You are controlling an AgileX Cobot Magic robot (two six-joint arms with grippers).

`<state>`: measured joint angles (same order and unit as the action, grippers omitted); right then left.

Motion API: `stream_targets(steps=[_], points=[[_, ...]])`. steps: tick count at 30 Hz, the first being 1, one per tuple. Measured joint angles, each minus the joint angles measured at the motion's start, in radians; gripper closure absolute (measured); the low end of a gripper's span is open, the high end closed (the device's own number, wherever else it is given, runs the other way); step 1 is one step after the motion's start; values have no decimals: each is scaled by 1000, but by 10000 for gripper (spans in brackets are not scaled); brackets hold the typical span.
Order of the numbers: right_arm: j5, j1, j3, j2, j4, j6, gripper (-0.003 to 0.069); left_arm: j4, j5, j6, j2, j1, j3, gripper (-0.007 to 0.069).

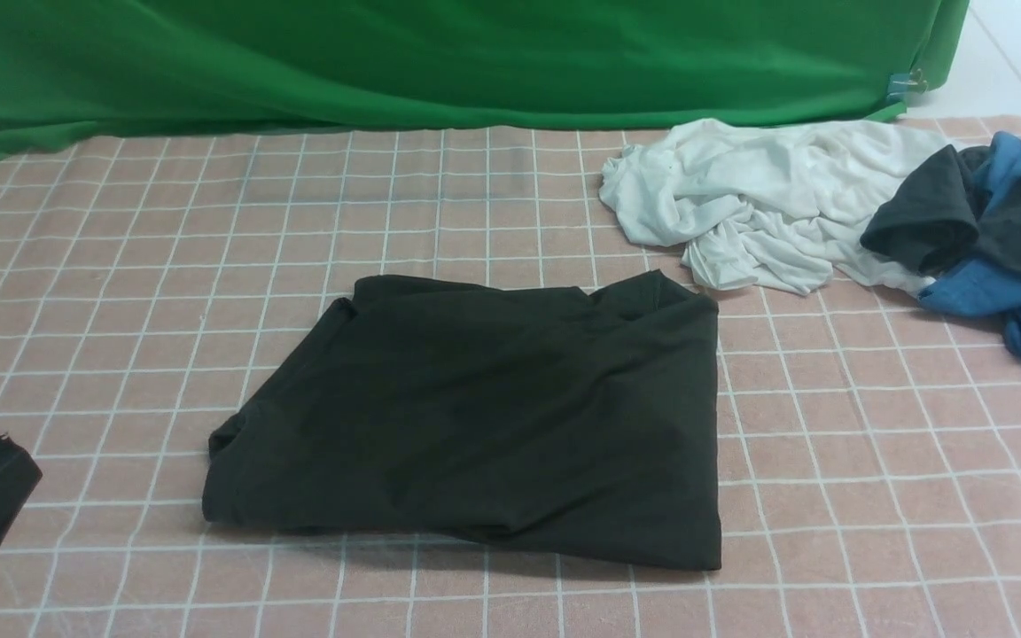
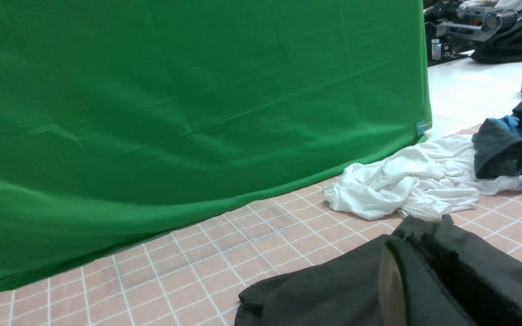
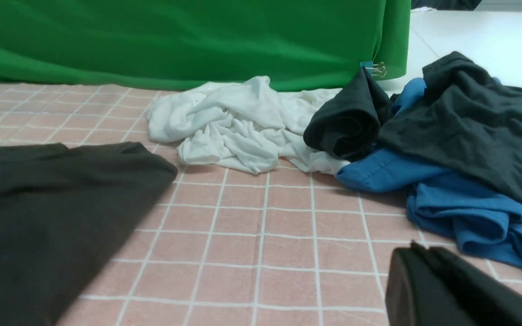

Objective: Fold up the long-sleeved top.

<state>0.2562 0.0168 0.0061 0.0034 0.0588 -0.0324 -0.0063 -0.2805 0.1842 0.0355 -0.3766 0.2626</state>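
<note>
Lying in the middle of the checked cloth [image 1: 103,292], the top [image 1: 493,416] is still loose and uneven, so the folding doesn't look done. Next may be smoothing or folding it. Both grippers show only a dark tip; both are closed. A white shirt [image 1: 767,199] and grey and blue clothes [image 1: 998,239] sit apart, not blocking.
</note>
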Motion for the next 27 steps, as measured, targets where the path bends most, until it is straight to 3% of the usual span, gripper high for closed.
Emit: stream_targets(steps=[27], points=[[-1, 0, 0, -4, -3, 3, 556, 0, 0, 1, 2, 0, 0, 603]])
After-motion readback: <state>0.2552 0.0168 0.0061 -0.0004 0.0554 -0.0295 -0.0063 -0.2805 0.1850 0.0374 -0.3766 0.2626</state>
